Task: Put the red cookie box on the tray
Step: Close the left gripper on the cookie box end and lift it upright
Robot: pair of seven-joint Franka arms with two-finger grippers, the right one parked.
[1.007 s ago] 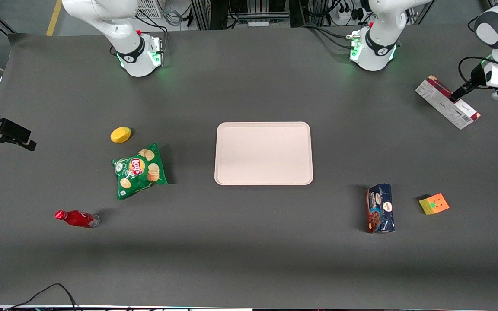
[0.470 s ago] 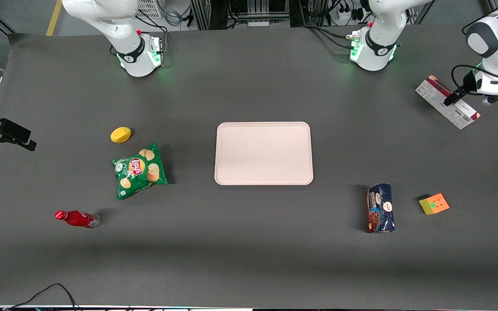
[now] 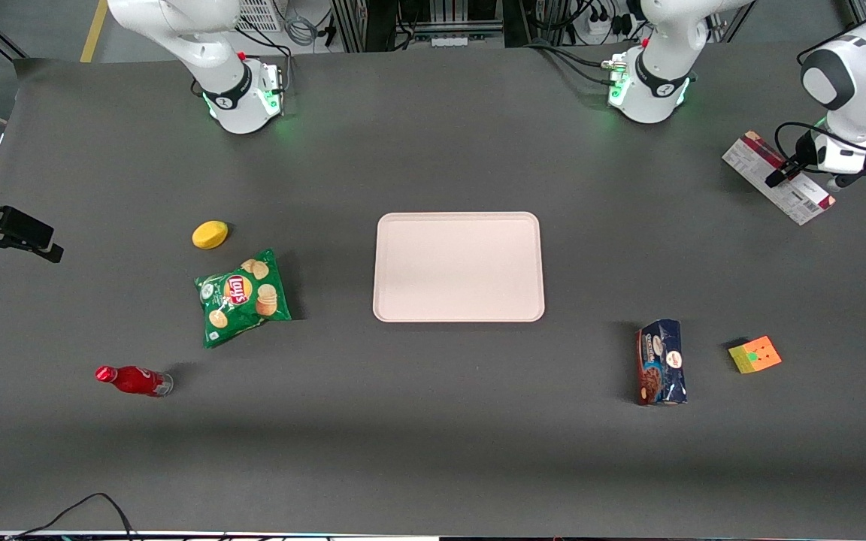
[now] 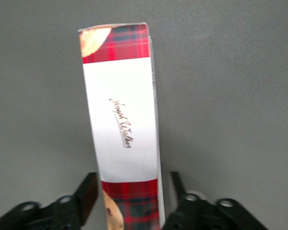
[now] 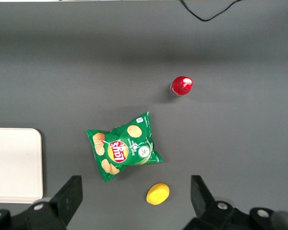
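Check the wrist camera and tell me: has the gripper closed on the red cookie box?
No: the gripper straddles the red cookie box, gaps showing beside both fingers.

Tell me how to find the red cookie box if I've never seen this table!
Start at the big pink tray mid-table, then look toward the working arm's end, farther from the front camera. The red cookie box lies there with the gripper open around one end. It's a long slim carton in red plaid with a white face, unlike the dark blue cookie packet.
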